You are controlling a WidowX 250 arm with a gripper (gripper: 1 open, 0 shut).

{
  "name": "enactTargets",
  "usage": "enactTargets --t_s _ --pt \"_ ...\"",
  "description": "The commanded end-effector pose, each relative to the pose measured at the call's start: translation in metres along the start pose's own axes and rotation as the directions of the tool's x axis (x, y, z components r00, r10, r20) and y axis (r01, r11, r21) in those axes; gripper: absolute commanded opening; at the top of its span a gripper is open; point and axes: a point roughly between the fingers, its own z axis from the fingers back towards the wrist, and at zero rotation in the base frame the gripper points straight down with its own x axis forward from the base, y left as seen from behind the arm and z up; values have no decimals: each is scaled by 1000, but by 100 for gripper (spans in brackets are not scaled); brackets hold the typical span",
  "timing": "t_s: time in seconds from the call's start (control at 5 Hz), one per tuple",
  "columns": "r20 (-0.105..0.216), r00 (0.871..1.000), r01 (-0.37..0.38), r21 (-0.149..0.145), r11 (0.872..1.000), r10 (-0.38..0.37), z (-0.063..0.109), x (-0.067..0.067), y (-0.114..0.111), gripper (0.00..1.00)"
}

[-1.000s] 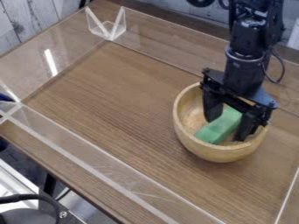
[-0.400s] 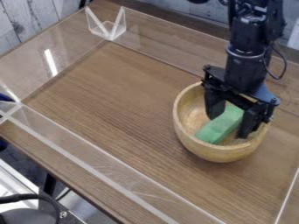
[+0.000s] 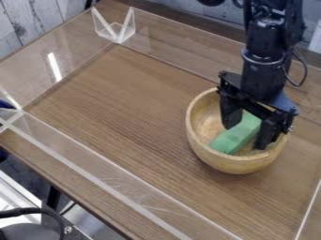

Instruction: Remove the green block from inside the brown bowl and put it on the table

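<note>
Gripper (image 3: 250, 129) is pointing straight down into the brown bowl (image 3: 201, 134), black arm rising above it toward the top edge of view. Jaws are standing wide apart, released, w/ one finger on each side of the green block (image 3: 235, 138); fingers are reaching below rim level. Cannot tell whether either finger is touching the block. Nothing is being grasped.

Green block is lying inside the bowl, tilted, its lower end toward the near-left inner wall and its upper end running up between the fingers. Most of it is showing; the rest is hidden behind the near finger.

Bowl is sitting on the table (image 3: 126, 112), right-hand side, near the right clear wall. Rim is looking intact, bowl upright.

Table surface is showing wood grain running lengthwise. Low clear acrylic walls (image 3: 75, 173) are edging it on the near and left sides. A small clear acrylic corner piece (image 3: 114, 25) is standing at the far edge, well apart from bowl and gripper.
</note>
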Motion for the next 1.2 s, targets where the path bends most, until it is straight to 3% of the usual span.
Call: enactTargets --t_s 0.0,0.2,0.6,1.0 --pt "50 999 -5 -3 1000 5 12 5 2 100" --pt "46 999 -8 -4 1000 9 9 6 3 0" --pt "59 998 -13 -1 1000 13 20 4 5 0" --pt "118 992 -46 22 999 43 60 4 17 0"
